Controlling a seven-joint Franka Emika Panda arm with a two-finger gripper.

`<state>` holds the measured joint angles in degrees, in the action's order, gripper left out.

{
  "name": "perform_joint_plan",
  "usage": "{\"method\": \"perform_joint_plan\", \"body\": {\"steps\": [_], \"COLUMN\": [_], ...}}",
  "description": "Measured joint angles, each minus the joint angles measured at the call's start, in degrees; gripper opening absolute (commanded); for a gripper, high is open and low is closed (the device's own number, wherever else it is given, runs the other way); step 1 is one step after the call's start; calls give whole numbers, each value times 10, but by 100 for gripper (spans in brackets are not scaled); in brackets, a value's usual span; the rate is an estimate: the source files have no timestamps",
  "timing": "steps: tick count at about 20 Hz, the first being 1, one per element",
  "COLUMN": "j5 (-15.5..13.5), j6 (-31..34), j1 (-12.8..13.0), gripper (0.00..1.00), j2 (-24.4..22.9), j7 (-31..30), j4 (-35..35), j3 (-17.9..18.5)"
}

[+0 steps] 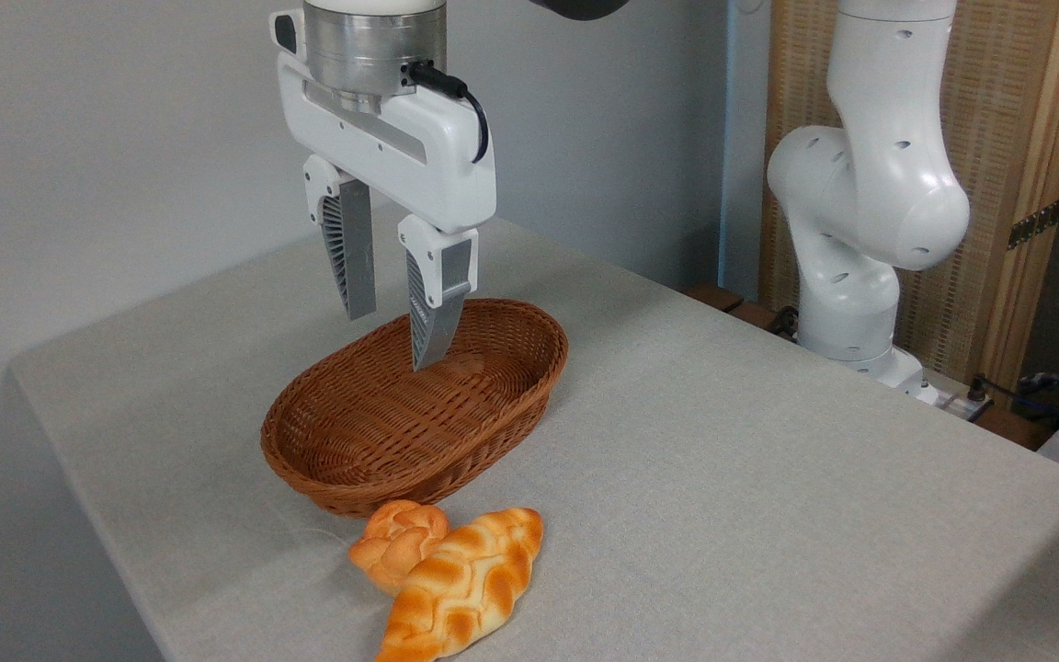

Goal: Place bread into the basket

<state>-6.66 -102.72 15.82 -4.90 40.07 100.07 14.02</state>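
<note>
Table (768, 478): bread (465, 584) front, gripper (392, 340) apart, seemingly above basket (327, 469).

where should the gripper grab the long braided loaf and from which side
Probably across the middle of the braided loaf, from above. It lies flat on the table, widest mid-length with tapered ends. The small bun touches its upper-left side, so set the open gripper slightly below that contact.

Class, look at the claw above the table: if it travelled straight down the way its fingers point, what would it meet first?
Probably the basket: the open claw hangs over its far half. Depth is uncertain from one view.
</note>
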Motion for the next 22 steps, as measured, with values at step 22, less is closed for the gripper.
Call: {"method": "perform_joint_plan", "body": {"steps": [22], "j5": [0], "j6": [-25], "j1": [-7], "gripper": [100], "j2": [-1], "j7": [1], "j4": [1], "j3": [52]}}
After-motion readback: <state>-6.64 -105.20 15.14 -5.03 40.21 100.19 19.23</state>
